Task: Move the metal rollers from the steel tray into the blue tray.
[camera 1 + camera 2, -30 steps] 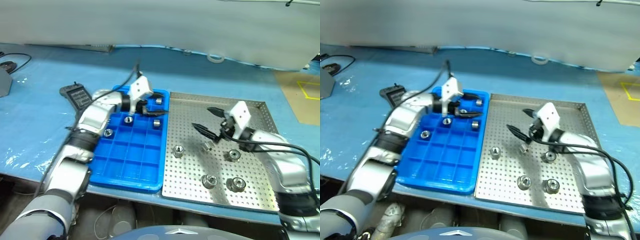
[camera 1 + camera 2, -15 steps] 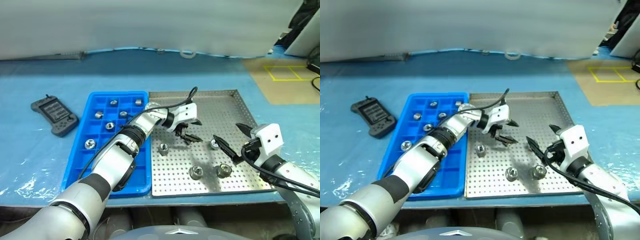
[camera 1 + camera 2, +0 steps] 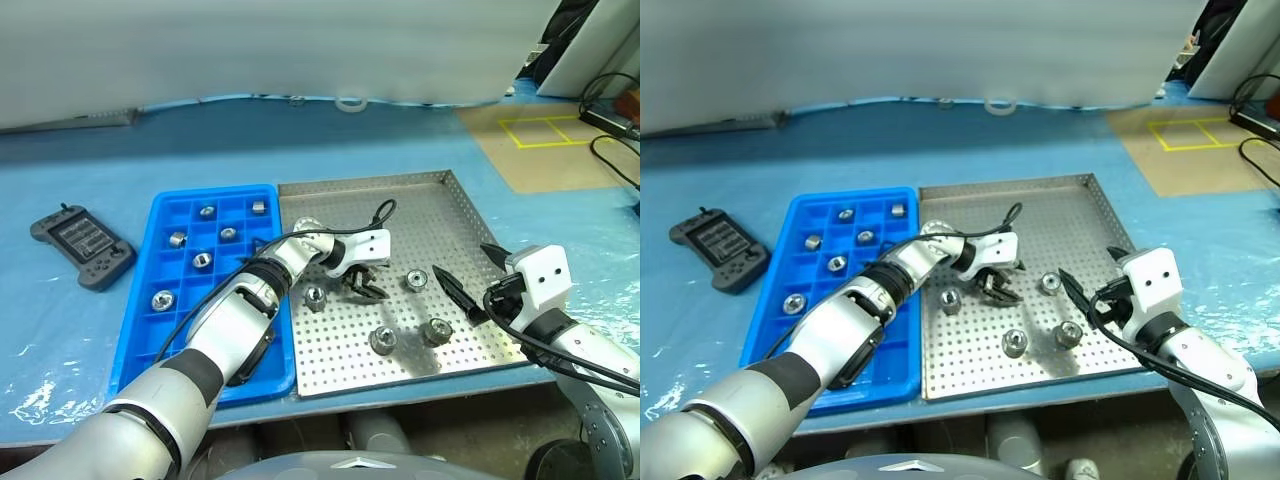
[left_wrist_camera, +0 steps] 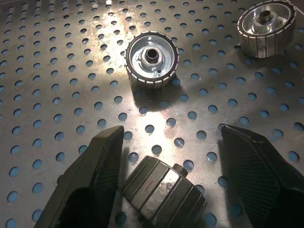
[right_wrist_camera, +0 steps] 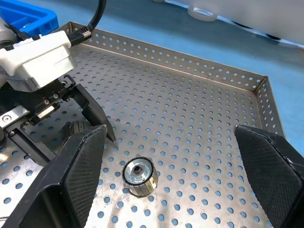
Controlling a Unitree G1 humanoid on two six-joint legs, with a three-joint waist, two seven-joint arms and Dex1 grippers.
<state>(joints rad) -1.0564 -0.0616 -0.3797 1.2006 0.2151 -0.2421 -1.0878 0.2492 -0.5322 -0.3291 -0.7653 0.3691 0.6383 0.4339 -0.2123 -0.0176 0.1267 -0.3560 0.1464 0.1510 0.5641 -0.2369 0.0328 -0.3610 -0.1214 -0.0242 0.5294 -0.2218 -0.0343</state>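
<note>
Now ribbed roller [image 4: 164,194] between spread left jaws, perforated steel tray [image 3: 430,200], right jaws wide.

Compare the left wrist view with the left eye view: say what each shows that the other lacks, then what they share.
The left wrist view alone shows a roller lying on its side between the open left gripper's fingers, apart from both. The left eye view alone shows the blue tray holding six rollers, the black controller on the table beside it, and the open right gripper above the steel tray's right side. Both show the perforated steel tray, the left gripper low over it, and upright rollers nearby.
</note>
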